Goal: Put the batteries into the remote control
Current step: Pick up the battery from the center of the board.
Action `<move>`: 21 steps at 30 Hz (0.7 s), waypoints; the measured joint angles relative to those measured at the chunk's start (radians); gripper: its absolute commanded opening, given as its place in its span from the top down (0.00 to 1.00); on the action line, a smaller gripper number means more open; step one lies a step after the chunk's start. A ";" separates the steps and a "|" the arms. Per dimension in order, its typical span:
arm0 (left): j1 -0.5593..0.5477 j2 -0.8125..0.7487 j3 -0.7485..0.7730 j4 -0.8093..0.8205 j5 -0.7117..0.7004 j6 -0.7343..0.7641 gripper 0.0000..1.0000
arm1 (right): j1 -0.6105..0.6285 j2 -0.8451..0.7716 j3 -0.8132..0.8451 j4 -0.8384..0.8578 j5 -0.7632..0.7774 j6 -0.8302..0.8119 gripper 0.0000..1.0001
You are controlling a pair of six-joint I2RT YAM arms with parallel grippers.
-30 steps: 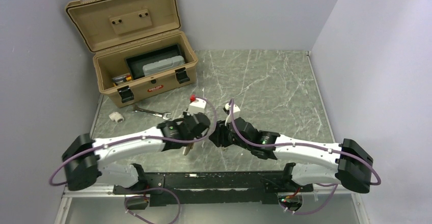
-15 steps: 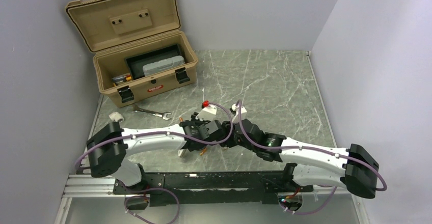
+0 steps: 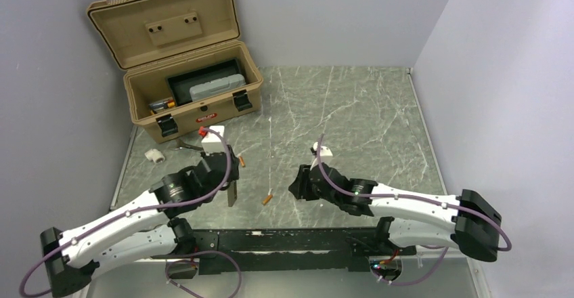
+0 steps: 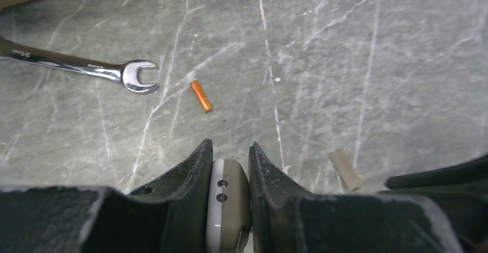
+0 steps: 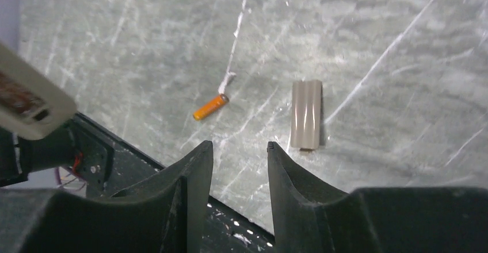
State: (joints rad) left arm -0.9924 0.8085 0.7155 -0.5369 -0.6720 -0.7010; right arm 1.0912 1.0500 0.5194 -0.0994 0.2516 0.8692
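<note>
My left gripper (image 3: pixel 231 191) (image 4: pixel 229 145) is shut on the remote control (image 4: pixel 228 195), which stands on edge between the jaws, white face to the left and greyish back to the right. One orange battery (image 4: pixel 201 96) (image 3: pixel 241 162) lies on the table ahead of it, near the wrench. A second battery (image 5: pixel 210 107) (image 3: pixel 269 199) lies near the front edge between the two arms. My right gripper (image 3: pixel 296 184) (image 5: pixel 239 146) hovers open with nothing between its fingers, just right of that battery. The remote control's end (image 5: pixel 29 100) shows at the left of the right wrist view.
A ribbed tan battery cover (image 5: pixel 305 115) (image 4: pixel 346 169) lies loose by the right gripper. A steel wrench (image 4: pixel 86 69) and a small white block (image 3: pixel 156 154) lie at the left. The open tan toolbox (image 3: pixel 193 101) stands at the back left. The black mounting rail (image 3: pixel 271 240) runs along the near edge.
My left arm has swung left and back with the remote, away from the right gripper. The battery near the front edge now lies uncovered. The right gripper has drawn back slightly.
</note>
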 measured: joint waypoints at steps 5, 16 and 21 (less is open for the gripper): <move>0.018 -0.106 -0.026 0.024 0.068 0.000 1.00 | 0.035 0.131 0.053 -0.027 0.000 0.083 0.56; 0.027 -0.219 -0.082 0.058 0.131 0.001 1.00 | 0.129 0.344 0.249 -0.090 0.013 0.196 0.55; 0.029 -0.286 -0.083 0.029 0.135 0.006 1.00 | 0.159 0.491 0.389 -0.171 0.040 0.251 0.53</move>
State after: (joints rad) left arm -0.9630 0.5224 0.6323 -0.5076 -0.5373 -0.6945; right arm 1.2503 1.5410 0.9089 -0.2703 0.2916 1.1206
